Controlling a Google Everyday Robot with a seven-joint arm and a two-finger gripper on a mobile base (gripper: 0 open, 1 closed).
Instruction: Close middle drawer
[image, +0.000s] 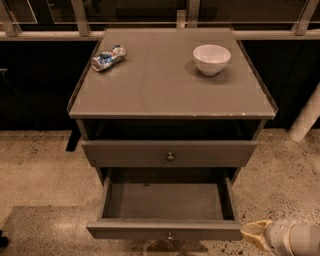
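The middle drawer (165, 202) of the grey cabinet is pulled far out, with its deep plain box empty. Its flat front (125, 230) with a small round knob (170, 235) is near the bottom edge of the camera view. My gripper (256, 235) is at the lower right, its tan tip just right of the front's right corner. Whether it touches the front I cannot tell. Above it, the narrower drawer (125, 154) with its knob (170, 156) stands slightly out. The lowest drawer is hidden under the open one.
On the cabinet top (170, 85) stand a white bowl (211, 58) at the back right and a crushed can (108, 57) at the back left. A speckled floor (40, 170) surrounds the cabinet. A white pole (306, 120) stands at the right, with a railing (40, 35) behind.
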